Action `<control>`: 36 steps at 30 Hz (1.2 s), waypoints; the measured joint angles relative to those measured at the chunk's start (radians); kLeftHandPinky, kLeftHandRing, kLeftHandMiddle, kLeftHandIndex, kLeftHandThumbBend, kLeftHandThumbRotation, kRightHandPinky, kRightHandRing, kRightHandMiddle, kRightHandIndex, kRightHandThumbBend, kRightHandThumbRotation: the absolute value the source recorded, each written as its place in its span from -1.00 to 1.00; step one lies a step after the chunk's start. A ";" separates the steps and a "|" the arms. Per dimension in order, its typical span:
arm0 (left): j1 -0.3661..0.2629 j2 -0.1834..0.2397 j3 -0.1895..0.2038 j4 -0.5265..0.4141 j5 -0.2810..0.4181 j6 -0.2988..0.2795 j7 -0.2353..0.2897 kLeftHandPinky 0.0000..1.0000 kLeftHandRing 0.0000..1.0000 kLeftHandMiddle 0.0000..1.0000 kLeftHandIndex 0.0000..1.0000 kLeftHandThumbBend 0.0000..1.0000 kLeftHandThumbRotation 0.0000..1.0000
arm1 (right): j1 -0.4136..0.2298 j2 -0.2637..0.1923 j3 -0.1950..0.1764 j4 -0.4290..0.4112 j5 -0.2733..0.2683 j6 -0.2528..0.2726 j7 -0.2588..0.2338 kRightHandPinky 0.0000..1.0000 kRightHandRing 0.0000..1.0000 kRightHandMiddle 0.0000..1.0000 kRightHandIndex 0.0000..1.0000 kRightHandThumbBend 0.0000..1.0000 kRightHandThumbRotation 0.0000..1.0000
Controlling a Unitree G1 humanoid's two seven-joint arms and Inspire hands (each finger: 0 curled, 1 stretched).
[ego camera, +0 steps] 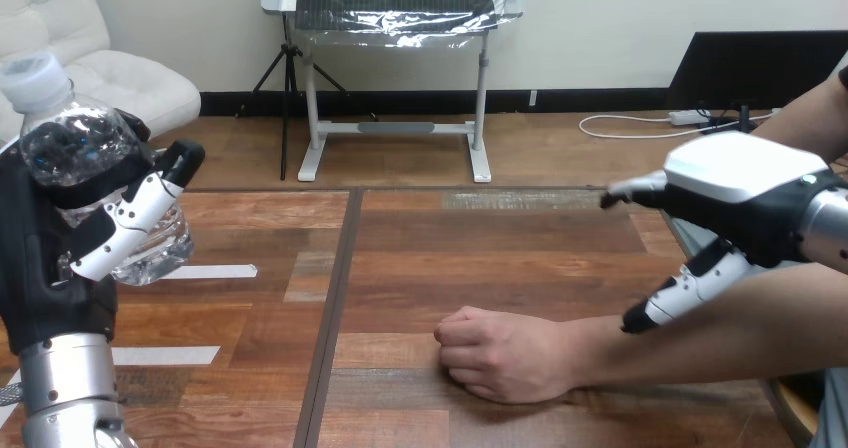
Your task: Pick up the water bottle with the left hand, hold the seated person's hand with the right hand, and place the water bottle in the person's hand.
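At left, left hand (52, 268) clasps the clear, white-capped water bottle (72, 140); right hand (745, 190) spread.

**Legible text: none**

No word, number, label or sign can be read. The water bottle (75, 138), gripped in the curled fingers of the left hand (50, 268), shows clear plastic and a pale cap, with no legible print. Two white strips (210, 271) on the table (500, 248) are plain, with no marks to read.

Silver ribbed left forearm (60, 383), black left hand (40, 268), white-shelled right hand (748, 173), black-and-white jointed fingers (132, 216)
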 measured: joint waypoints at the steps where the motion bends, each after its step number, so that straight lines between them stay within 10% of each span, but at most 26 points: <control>1: 0.000 0.000 0.000 0.000 -0.001 0.000 -0.001 -0.59 -0.47 -0.36 -0.23 -0.01 -1.00 | 0.000 0.002 0.000 -0.004 -0.002 0.000 -0.008 0.77 0.75 0.76 0.77 1.00 0.33; 18: 0.000 -0.002 -0.010 0.000 0.007 0.000 -0.002 -0.59 -0.47 -0.36 -0.23 0.04 -1.00 | 0.000 0.028 0.002 -0.051 -0.035 -0.016 -0.060 0.79 0.75 0.77 0.78 1.00 0.25; 36: 0.002 -0.002 -0.010 0.000 0.011 0.000 -0.001 -0.59 -0.48 -0.36 -0.24 0.01 -1.00 | 0.000 0.029 0.006 -0.044 0.012 -0.024 0.008 0.92 0.92 0.93 0.94 1.00 -0.04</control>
